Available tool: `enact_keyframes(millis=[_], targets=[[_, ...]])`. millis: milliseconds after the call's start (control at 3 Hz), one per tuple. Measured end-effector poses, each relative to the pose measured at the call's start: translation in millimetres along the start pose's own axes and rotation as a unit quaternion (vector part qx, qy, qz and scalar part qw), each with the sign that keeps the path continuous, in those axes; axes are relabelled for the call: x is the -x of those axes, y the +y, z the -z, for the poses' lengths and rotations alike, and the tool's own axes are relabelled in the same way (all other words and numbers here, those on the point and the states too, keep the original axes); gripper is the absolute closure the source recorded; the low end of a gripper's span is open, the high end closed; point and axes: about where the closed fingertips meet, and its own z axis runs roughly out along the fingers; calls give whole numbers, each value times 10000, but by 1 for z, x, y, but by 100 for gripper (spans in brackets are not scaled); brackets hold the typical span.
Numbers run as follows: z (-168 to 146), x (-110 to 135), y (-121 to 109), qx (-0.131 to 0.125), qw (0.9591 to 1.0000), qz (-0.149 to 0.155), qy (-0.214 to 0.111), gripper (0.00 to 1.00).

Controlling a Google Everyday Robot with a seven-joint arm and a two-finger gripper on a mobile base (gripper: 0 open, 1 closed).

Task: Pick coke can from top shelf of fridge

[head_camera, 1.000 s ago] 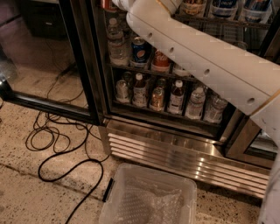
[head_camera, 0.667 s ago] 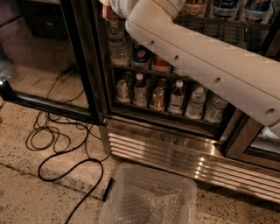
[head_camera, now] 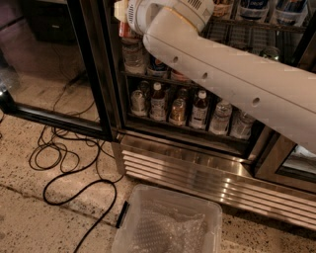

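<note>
Down and slightly rightward came the arm [head_camera: 222, 74] since a second ago, with more of its white wrist showing at the upper left of the fridge [head_camera: 197, 168]. The gripper [head_camera: 122, 11] sat right at the top of the fridge's opening, hard by the left door post, and whether it was clamped or loose I could not tell. The coke can [head_camera: 126, 30] showed as a red patch just under the gripper, against the same post. Directly beneath the can stood a clear bottle [head_camera: 133, 54], with a blue-labelled can [head_camera: 158, 66] beside it. The arm's long forearm cut across the fridge's middle, hiding much of that level. Below it, a row of bottles [head_camera: 187, 106] lined the fridge's lowest rack. The glass door [head_camera: 89, 69] hung open to the fridge's left. On the floor, a black cable [head_camera: 74, 168] looped left of the fridge's louvred base, and a clear plastic bin [head_camera: 168, 222] sat in front of that base.
</note>
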Motion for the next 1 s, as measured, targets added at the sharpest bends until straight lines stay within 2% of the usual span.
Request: enact_keyframes(millis=[333, 667, 1000], targets=[[0, 0, 0, 0, 10000, 0, 0, 100], [28, -18, 8, -141, 9994, -230, 218, 100], [80, -53, 25, -462, 9963, -468, 557, 100]])
